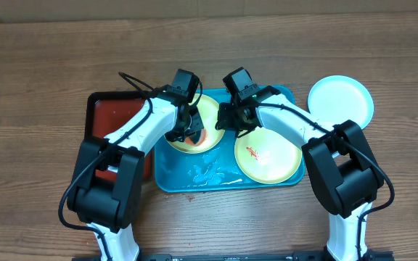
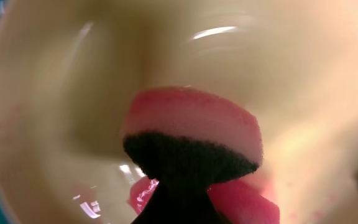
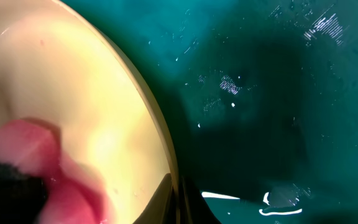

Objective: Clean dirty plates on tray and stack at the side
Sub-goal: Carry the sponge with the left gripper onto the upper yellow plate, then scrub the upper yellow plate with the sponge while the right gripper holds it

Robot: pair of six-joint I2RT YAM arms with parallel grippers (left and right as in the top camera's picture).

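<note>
Two pale yellow-green plates lie on the cyan tray [image 1: 194, 177]: a left plate [image 1: 209, 107] and a right plate [image 1: 268, 156] with a red smear. A light blue plate [image 1: 341, 100] sits on the table off the tray's right corner. My left gripper [image 1: 187, 132] is shut on a pink and black sponge [image 2: 191, 124], pressed into the left plate [image 2: 61, 93]. My right gripper [image 1: 232, 122] is shut on that plate's rim, which its fingers pinch in the right wrist view [image 3: 176, 202]. There the plate [image 3: 92, 93] fills the left, with the sponge [image 3: 23, 149] at the lower left.
A dark red tray [image 1: 111, 112] with a black rim lies left of the cyan tray, partly under my left arm. Wet streaks and droplets shine on the cyan tray floor [image 3: 260, 124]. Wooden table surrounds everything.
</note>
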